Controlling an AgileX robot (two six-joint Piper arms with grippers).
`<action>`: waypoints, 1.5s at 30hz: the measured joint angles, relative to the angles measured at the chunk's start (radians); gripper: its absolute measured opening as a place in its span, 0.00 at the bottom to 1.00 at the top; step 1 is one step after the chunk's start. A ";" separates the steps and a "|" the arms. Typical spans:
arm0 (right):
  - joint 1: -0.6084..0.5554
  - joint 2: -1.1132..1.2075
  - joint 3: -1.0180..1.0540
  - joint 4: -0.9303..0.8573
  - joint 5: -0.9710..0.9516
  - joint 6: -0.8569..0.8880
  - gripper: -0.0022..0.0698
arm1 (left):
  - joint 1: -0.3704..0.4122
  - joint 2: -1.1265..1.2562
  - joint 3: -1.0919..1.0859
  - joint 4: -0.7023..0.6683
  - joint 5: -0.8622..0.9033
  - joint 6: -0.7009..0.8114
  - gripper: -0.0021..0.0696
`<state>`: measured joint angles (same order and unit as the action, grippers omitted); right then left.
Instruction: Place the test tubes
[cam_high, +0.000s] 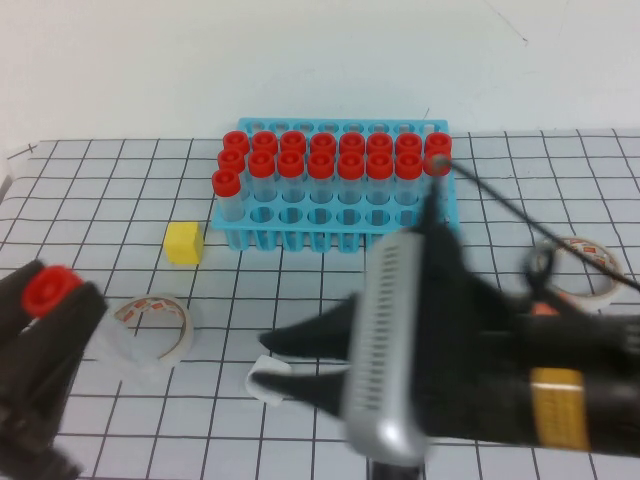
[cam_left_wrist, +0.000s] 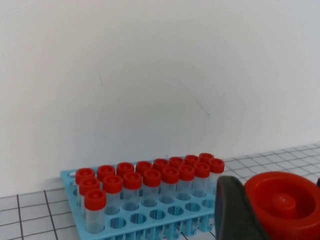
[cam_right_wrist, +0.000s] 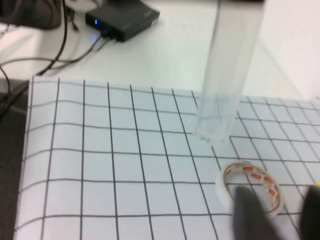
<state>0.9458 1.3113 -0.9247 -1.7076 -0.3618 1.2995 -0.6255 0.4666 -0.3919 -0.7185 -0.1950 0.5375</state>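
Your gridded mat (cam_high: 120, 190) fills the lower two thirds of the high view, with a white wall behind it. The right arm (cam_high: 480, 370) is the largest thing over it, a blurred black and silver mass across the lower right of the frame that reaches toward the lower centre. The right gripper (cam_right_wrist: 279, 220) is at its end, high over the mat. In its wrist view the two dark fingers (cam_right_wrist: 250, 212) stand apart with nothing between them.

The blue test-tube rack (cam_high: 300, 238) sits on the mat at the upper centre. Red-capped tubes (cam_high: 320, 165) fill its back rows, and one more stands alone at the left end of the next row.

The left gripper (cam_high: 50, 305) is in the lower left corner, clamped on a test tube (cam_high: 50, 290) whose red cap shows between the dark fingers. In the left wrist view that cap sits at the lower right, with the rack beyond it. In the right wrist view the tube's clear barrel stands upright at the upper right, its rounded end above the mat.

A tape roll (cam_high: 155, 325) lies flat just right of the left gripper. A second tape roll (cam_high: 590, 268) lies at the right edge. A yellow block (cam_high: 183, 243) rests near the rack's left end. A black box (cam_right_wrist: 122, 20) with a blue light sits off the mat, at the upper left of the right wrist view.
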 joint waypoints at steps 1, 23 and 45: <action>-0.003 -0.025 0.011 -0.016 -0.002 0.021 0.22 | 0.000 0.020 -0.005 0.000 -0.004 0.002 0.41; -0.003 -0.668 0.575 -0.032 0.362 0.212 0.04 | -0.002 0.686 -0.495 0.167 -0.045 0.007 0.41; -0.003 -0.945 0.773 -0.032 0.362 0.235 0.03 | -0.004 0.843 -0.537 0.169 -0.164 0.007 0.41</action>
<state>0.9432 0.3661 -0.1513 -1.7397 0.0000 1.5347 -0.6294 1.3092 -0.9291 -0.5494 -0.3590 0.5442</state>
